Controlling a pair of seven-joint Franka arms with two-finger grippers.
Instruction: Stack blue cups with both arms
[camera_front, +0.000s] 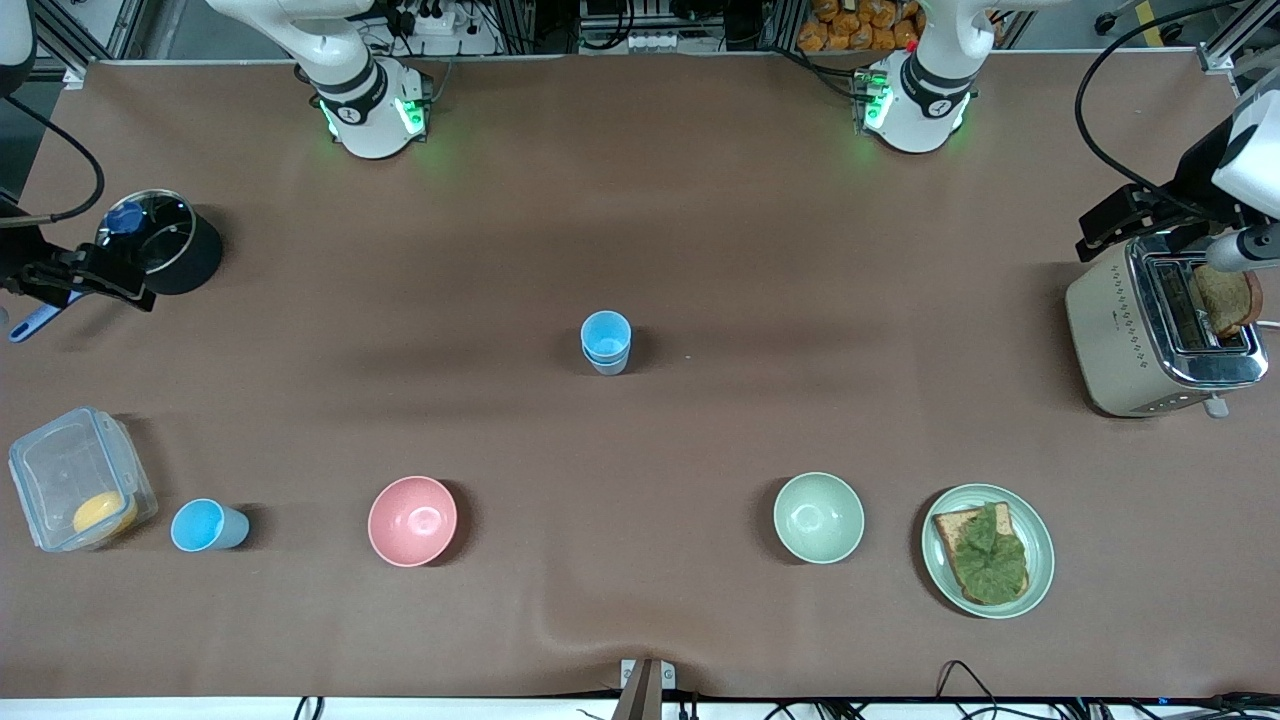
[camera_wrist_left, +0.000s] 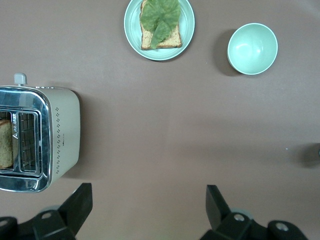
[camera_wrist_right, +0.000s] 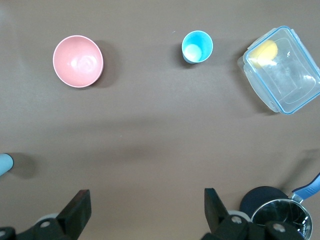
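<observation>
Nearest to the front camera, one blue cup (camera_front: 208, 526) stands upright and alone on the counter (camera_front: 640, 230), toward the right arm's end. It is just beside a clear lidded container (camera_front: 80, 478), and the pink bowl (camera_front: 412, 520) stands in the same row, well apart from it. This cup seems to be the one not yet stacked.

The tight place is the first danger. A finger coming down on the container's side of the cup may hit the box, push the cup and tip it. The cup also looks light and thin, so a grip that is off-centre could make it slip or roll.

Farther from the camera, in the middle of the counter, stands the stack of blue cups (camera_front: 605, 342), one seated in the other. If the lone cup comes in tilted or beside the rim, it could knock this small stack over.

Farthest, the right claw (camera_wrist_right: 147, 199) hangs over the counter beside a black pot (camera_front: 165, 245), with its fingers spread wide and nothing in them. A careless start could brush the pot.

The left claw (camera_wrist_left: 148, 197) is equally released and empty. It waits over the counter by the toaster (camera_front: 1160, 330), well apart from any cup.
</observation>
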